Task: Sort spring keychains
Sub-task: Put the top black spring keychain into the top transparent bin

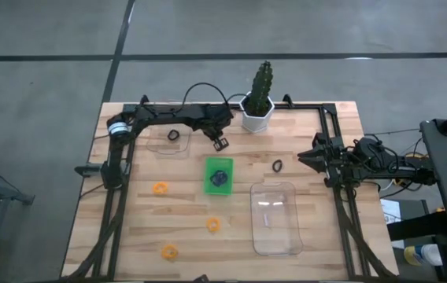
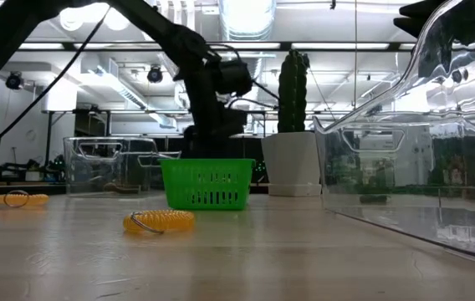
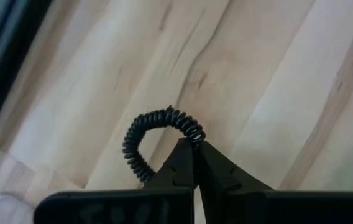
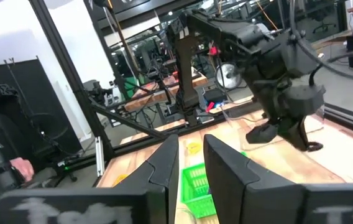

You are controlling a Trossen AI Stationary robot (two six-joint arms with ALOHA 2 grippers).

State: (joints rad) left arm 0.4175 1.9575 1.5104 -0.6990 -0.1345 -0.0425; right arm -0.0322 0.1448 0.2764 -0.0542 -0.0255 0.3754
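Observation:
My left gripper point(image 1: 220, 144) hangs above the table between the small clear bin point(image 1: 168, 141) and the green tray point(image 1: 219, 175), shut on a black spring keychain point(image 3: 158, 134). Another black keychain point(image 1: 174, 135) lies in the small bin, and a third point(image 1: 277, 166) lies on the wood right of the tray. A dark blue one point(image 1: 220, 178) is in the tray. Orange keychains point(image 1: 159, 189) point(image 1: 213, 225) point(image 1: 168, 252) lie on the near half of the table. My right gripper point(image 1: 304, 157) waits open at the right side. My left gripper pinches the black keychain's coil point(image 3: 193, 132) between its two fingertips point(image 3: 183, 155), which point down from above. The rest of the loop curves out to one side of the fingers. In the right wrist view the keychain point(image 4: 313, 147) hangs below the fingers, clear of the table.
A large clear bin point(image 1: 276, 218) stands on the near right part of the table. A cactus in a white pot point(image 1: 257, 104) stands at the far edge, just beyond my left gripper. A black frame point(image 1: 335, 157) runs along the table's sides.

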